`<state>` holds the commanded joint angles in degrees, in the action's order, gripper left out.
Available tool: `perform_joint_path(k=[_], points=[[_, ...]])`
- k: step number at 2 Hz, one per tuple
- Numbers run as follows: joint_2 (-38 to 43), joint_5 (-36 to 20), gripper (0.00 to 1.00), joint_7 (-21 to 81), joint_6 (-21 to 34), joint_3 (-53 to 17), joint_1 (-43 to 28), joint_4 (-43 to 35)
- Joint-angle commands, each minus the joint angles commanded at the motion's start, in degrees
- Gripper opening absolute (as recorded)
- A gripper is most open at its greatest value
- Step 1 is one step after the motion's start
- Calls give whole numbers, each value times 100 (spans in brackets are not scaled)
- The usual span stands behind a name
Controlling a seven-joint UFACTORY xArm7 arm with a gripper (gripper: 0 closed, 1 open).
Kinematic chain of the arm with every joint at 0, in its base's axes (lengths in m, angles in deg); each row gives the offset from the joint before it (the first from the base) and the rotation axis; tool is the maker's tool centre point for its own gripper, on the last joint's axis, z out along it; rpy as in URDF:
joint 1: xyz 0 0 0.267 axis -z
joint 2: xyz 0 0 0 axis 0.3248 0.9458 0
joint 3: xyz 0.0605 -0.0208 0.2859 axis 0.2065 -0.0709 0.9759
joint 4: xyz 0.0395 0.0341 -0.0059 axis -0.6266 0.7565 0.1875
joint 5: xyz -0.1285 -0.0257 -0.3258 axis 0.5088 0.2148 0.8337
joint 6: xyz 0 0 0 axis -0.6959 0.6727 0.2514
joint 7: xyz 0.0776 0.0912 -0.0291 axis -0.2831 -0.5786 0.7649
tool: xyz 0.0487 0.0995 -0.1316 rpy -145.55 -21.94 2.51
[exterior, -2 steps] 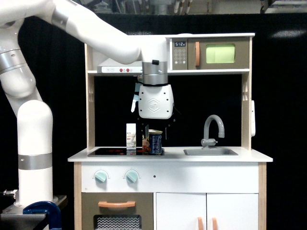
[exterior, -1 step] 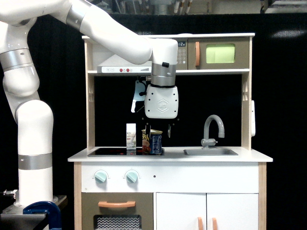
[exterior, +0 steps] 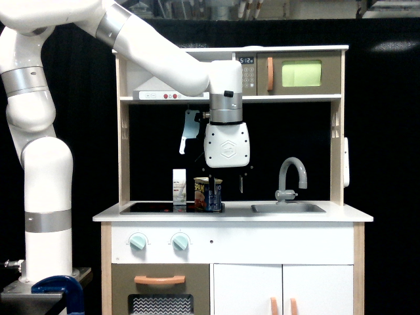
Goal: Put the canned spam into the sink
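Note:
The canned spam, a blue tin with yellow lettering and a gold rim, stands on the right end of the black stovetop. My gripper hangs just above and slightly right of it, open. Its left finger overlaps the tin's top and its right finger hangs in the gap between tin and faucet. Nothing is held. The sink, a shallow grey basin, is set in the white counter to the exterior view's right of the tin, with the curved grey faucet behind it.
A small white carton stands just left of the tin on the stovetop. A shelf with a toy microwave runs above the gripper. Wooden side posts frame the counter.
The gripper has shifted to the exterior view's right and dropped a little, from roughly centred over the tin to above its right side. The tin has not moved.

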<state>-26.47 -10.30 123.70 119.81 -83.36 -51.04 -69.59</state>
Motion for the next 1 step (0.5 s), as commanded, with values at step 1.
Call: perform_joint_path(k=[1], points=[[1728,-2712,100,2648,2518,-959,183,-1611]])
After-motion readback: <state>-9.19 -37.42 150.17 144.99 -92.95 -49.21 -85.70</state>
